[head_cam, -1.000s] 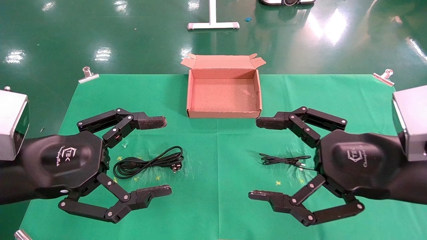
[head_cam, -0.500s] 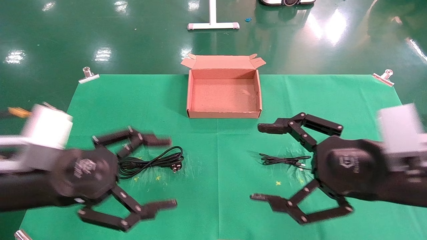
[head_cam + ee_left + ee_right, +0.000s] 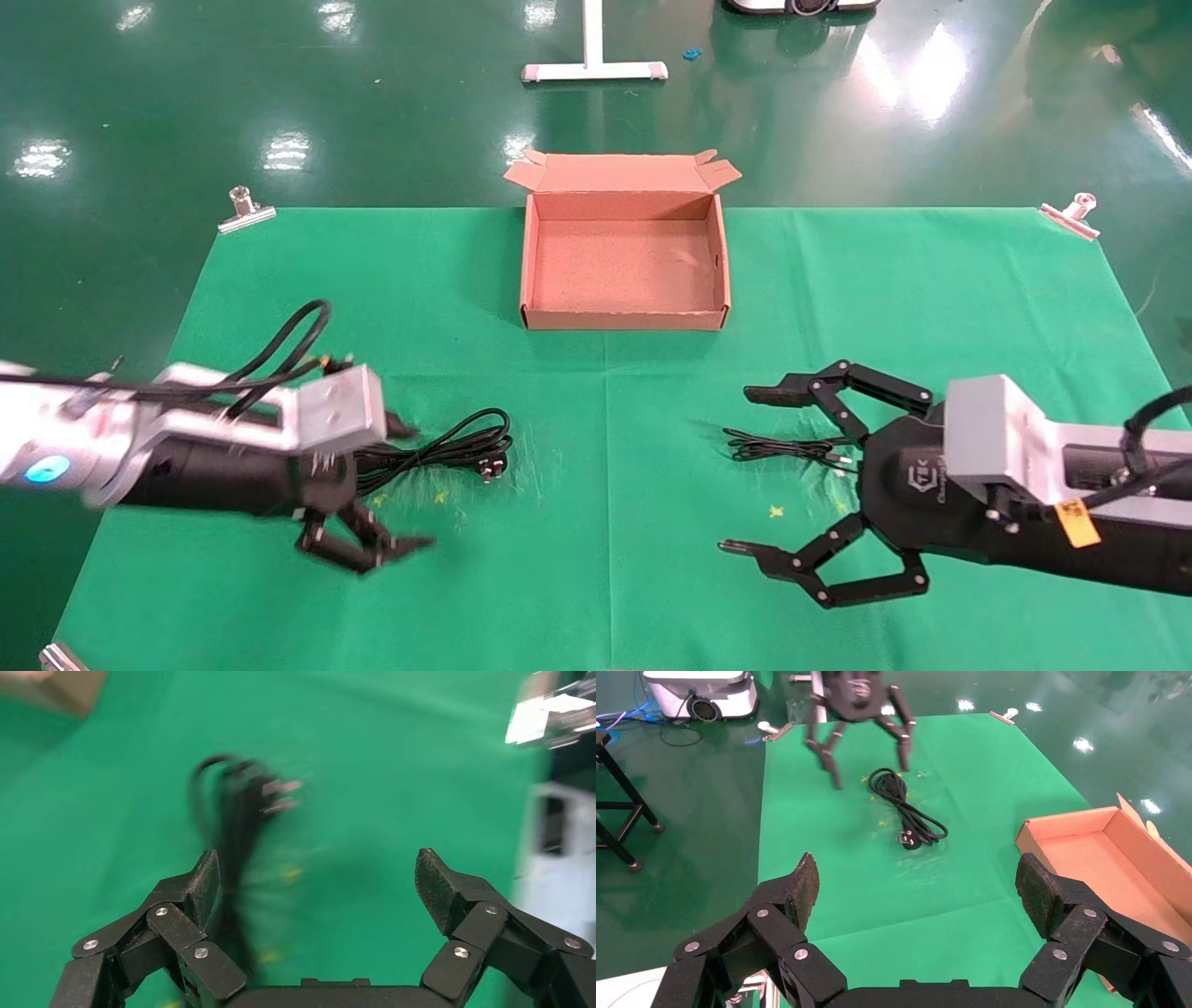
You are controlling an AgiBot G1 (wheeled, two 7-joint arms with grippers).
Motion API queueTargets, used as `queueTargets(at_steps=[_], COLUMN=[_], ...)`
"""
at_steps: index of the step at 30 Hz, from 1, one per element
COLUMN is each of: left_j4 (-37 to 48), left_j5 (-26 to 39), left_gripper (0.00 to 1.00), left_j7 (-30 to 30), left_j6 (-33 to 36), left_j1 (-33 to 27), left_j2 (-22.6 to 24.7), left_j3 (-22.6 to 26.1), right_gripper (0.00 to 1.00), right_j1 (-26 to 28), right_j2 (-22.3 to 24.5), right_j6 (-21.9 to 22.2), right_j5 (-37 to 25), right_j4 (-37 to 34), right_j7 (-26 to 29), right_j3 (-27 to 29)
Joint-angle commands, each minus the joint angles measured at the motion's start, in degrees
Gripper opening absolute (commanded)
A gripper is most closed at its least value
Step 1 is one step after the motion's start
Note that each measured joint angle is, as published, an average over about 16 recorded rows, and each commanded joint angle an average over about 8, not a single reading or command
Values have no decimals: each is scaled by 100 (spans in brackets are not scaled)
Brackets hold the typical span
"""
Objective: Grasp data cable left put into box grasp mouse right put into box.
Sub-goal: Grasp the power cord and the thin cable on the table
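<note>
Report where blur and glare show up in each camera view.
Head view: the left gripper is motion-smeared, the right gripper and the box are crisp, and bright glare spots dot the glossy floor. Left wrist view: the data cable is streaked with blur. Right wrist view: sharp, with small floor reflections.

Overhead head view, two wrist close-ups
</note>
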Motion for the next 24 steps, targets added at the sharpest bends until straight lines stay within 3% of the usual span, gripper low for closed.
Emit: queueTargets(at_steps=[1,9,24], left_j4=[30,205,29], left_j5=[417,1548,2270], left_gripper=[100,100,100], left_j7=[-86,-251,-608], left_j6=[-88,-456,-845], left_j1=[-125,-274,-60], left_j2=[151,593,926], left_j3=[136,496,726], right_gripper=[100,100,100], right_j1=[-22,36,32], right_j2=[-5,-15,26], right_j6=[48,97,73], right_j5=[-9,-20,-3], right_j4=[48,144,147], right_j7=[19,103,123], right_j3=[1,0,10])
